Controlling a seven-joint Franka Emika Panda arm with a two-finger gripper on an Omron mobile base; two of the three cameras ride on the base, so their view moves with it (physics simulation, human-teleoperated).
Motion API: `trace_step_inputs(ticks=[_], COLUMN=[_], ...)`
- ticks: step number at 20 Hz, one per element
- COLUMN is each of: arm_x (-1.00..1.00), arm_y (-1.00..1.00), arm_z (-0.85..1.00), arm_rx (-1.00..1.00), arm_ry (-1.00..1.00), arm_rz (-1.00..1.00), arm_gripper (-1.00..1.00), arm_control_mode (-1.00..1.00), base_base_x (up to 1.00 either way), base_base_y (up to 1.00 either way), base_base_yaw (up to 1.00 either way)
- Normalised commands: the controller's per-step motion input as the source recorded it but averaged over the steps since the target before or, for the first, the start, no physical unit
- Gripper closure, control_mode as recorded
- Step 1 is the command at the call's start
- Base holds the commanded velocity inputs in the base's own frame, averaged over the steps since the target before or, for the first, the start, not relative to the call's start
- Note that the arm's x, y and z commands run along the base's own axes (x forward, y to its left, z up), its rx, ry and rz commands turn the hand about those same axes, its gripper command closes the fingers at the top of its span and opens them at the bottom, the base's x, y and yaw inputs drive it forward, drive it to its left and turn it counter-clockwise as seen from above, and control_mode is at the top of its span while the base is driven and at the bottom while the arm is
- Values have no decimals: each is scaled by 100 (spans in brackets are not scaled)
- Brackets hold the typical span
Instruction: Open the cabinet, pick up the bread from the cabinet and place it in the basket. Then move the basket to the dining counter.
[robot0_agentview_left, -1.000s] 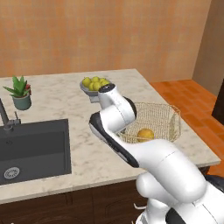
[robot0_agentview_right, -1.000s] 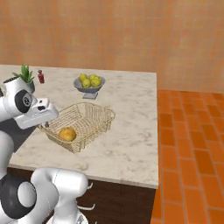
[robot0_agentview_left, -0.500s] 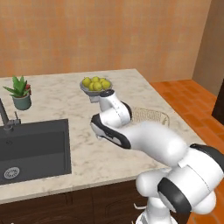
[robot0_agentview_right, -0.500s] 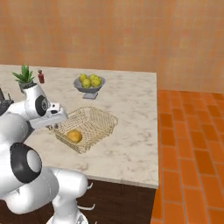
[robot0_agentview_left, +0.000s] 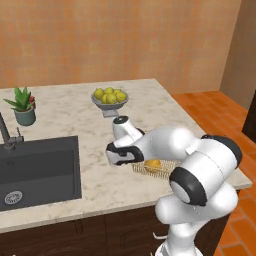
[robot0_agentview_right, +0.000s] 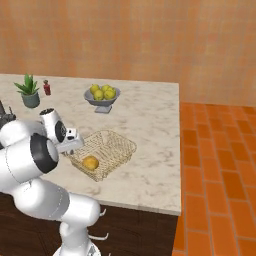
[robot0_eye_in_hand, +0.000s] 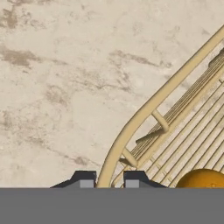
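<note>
Left base: basket (robot0_agentview_left: 159, 168) mostly behind the arm, near the counter (robot0_agentview_left: 60, 120) front edge, bread (robot0_agentview_left: 153, 164) inside. Right base: open marble at the basket's 3 o'clock. Hand view: gripper (robot0_eye_in_hand: 109, 178) fingers clamped on the rim, bread at 4 o'clock

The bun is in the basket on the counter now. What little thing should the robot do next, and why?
Probably open the fingers and let go. The basket sits flat on the beige counter with the bun inside, and the gripper straddles the rim, so the carrying looks finished.
</note>
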Motion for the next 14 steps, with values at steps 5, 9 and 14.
trace_step_inputs(ticks=[5, 9, 14], arm_x=[25, 3, 0], arm_y=[2, 6, 0], arm_z=[-46, -13, 0], arm_rx=[0, 1, 0], arm_ry=[0, 0, 1], arm_rz=[0, 0, 0], arm_gripper=[100, -100, -100], arm_control_mode=[-100, -100, -100], base_base_x=[0, 0, 0], base_base_y=[0, 0, 0], base_base_yaw=[0, 0, 0])
